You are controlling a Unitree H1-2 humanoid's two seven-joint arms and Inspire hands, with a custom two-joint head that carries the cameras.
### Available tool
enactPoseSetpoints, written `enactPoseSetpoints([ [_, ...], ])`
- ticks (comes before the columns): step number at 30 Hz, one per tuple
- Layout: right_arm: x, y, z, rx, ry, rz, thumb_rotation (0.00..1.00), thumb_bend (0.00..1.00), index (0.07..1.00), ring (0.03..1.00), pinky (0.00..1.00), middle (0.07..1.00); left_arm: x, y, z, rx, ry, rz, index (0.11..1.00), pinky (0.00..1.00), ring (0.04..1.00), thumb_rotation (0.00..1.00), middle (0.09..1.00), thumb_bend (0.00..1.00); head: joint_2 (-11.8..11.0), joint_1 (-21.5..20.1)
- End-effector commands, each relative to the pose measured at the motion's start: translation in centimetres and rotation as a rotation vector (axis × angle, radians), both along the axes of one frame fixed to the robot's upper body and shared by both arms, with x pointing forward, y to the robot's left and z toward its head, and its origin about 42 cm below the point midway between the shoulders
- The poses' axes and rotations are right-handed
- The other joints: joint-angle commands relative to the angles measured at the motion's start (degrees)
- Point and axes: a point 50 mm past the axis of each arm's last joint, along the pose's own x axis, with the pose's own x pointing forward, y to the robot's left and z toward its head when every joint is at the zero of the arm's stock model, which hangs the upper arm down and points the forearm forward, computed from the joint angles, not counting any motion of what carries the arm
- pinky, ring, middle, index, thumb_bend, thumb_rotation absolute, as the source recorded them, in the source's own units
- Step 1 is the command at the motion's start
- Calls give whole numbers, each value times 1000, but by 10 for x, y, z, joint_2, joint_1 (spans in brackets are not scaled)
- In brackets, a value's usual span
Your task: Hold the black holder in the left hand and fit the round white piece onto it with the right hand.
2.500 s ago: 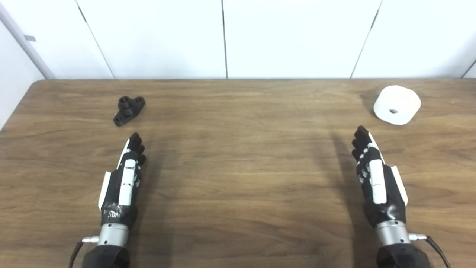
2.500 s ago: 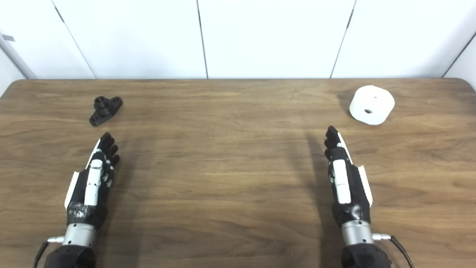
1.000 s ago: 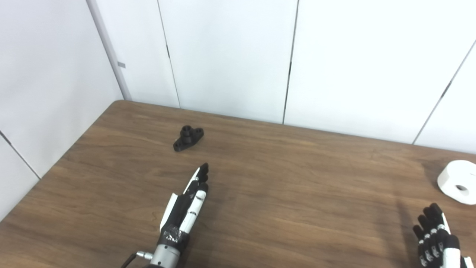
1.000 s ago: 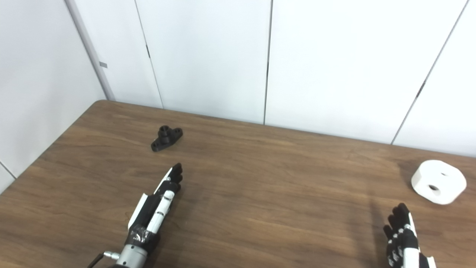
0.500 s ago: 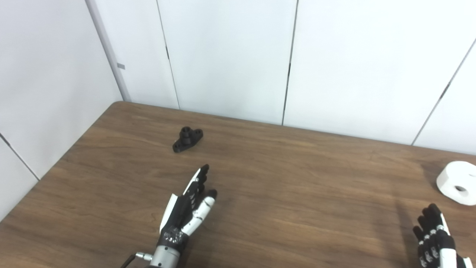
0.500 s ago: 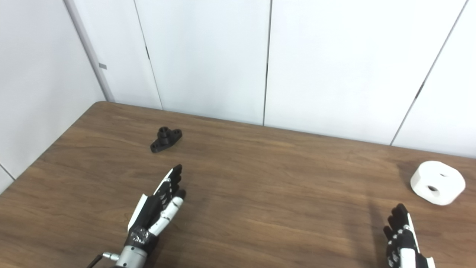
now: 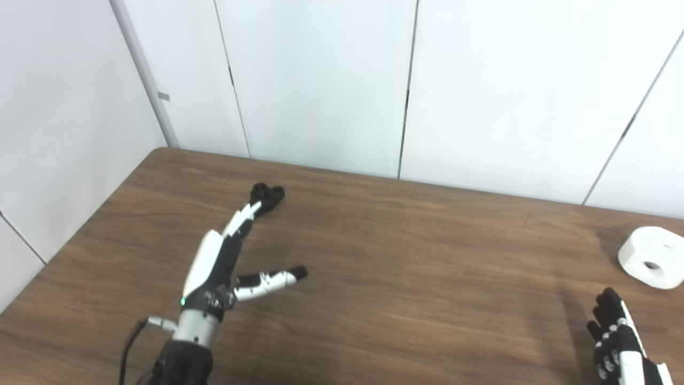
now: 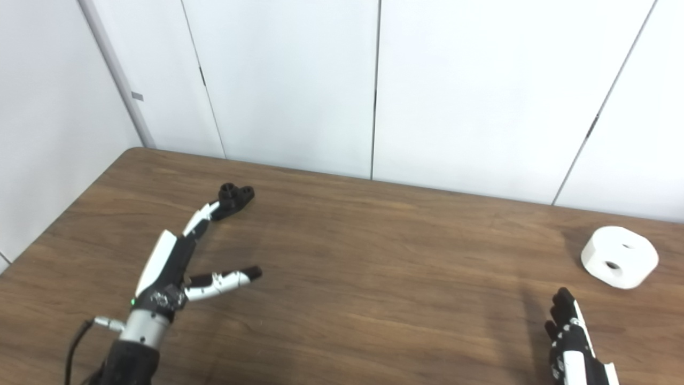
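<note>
Since half a second ago, left hand (image 8: 171,267) stretched forward across the counter (image 8: 374,267), now with fingers (image 8: 206,215) reaching up to the near end of the black holder (image 8: 238,195) and covering part of it; thumb swung out wide to the right, well apart from the rest. Cannot tell whether the fingertips touch the holder or only overlap it in the views. Nothing held in that hand, fingers extended and spread from the thumb. Small shift of the whole picture too, so camera moved a little. One black holder, lying on the counter in the far left part, near the back edge, its far end with round openings showing beyond the fingertips. One round white piece (image 8: 620,256), on the counter at the far right, well apart from the holder, resting flat with a hole in its near side wall and a small mark on top. Right hand (image 8: 574,347) low at the bottom right edge, only partly in view, fingers straight and pointing away, holding nothing, near the white piece but apart from it. Two hands, one holder, one white piece. Behind the counter, white wall panels (image 8: 288,80) with dark seams.
</note>
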Motion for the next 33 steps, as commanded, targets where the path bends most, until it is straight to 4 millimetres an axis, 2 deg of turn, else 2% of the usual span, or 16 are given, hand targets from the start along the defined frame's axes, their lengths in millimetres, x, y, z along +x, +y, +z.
enactPoseSetpoints([
  [1,-23,-5,-11,-2,40,-18,911,500,952,996,1000,973,8,5,12,36,-32,11,908,1000,1000,358,971,949,1,0],
  [6,-22,-3,-11,-1,41,-20,916,468,971,998,1000,975,17,16,19,72,-29,49,890,1000,1000,346,978,937,2,-1],
  [19,-22,-1,-10,2,41,-21,941,405,984,1000,1000,988,53,61,13,101,11,189,868,1000,1000,344,975,917,3,2],
  [33,-24,1,-8,-5,44,-16,940,412,985,1000,1000,991,103,65,-3,101,98,252,854,1000,1000,332,964,897,4,-2],
])
